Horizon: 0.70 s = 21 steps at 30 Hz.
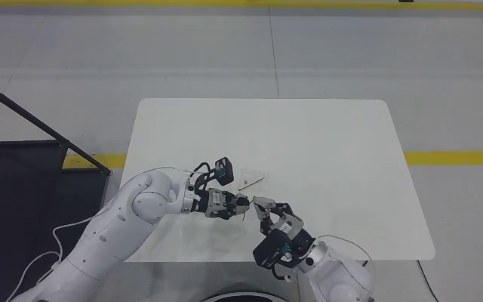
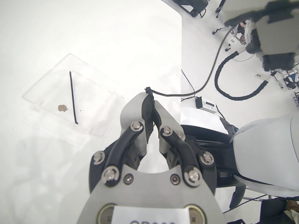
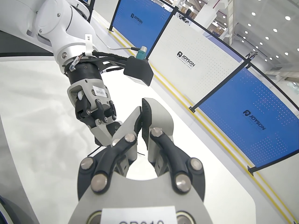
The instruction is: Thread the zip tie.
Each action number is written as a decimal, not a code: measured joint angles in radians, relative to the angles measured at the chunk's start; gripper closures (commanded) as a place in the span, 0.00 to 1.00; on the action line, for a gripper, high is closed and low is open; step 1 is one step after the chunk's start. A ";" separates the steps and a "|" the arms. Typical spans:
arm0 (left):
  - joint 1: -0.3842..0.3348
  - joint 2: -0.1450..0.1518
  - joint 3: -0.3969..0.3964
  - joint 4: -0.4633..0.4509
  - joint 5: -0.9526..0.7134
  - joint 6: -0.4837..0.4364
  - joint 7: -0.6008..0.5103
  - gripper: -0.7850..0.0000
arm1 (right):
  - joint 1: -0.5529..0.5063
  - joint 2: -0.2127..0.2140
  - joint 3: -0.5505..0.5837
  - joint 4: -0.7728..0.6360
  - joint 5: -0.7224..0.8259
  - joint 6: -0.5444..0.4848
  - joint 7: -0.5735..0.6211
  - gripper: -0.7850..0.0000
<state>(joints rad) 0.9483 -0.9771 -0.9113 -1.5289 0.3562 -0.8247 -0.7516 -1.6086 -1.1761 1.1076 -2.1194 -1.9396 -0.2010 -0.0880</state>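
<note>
While the left claw (image 2: 149,100) pinches the zip tie (image 2: 163,93), the right claw (image 3: 143,108) — tips together — faces it.

A black zip tie (image 2: 147,91) was pinched between the closed fingertips of the left pincer (image 2: 150,101), just beside the clear tray (image 2: 98,87). Its small square head poked out past the tips, and its thin strap trailed sideways, away from the tray. A second zip tie (image 2: 73,97), also black, lay flat, straight and unthreaded inside the tray.
</note>
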 measured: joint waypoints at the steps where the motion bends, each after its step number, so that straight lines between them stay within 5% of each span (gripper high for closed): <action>1: 0.000 0.000 0.000 0.000 0.000 0.000 0.000 1.00 | -0.001 0.000 -0.002 0.000 -0.003 0.008 0.000 1.00; 21: -0.004 0.002 0.005 0.001 -0.001 0.004 0.001 1.00 | -0.017 -0.004 -0.010 -0.006 -0.037 0.064 -0.006 1.00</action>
<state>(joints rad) 0.9440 -0.9755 -0.9066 -1.5284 0.3557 -0.8209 -0.7506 -1.6254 -1.1802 1.0972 -2.1258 -1.9761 -0.1374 -0.0943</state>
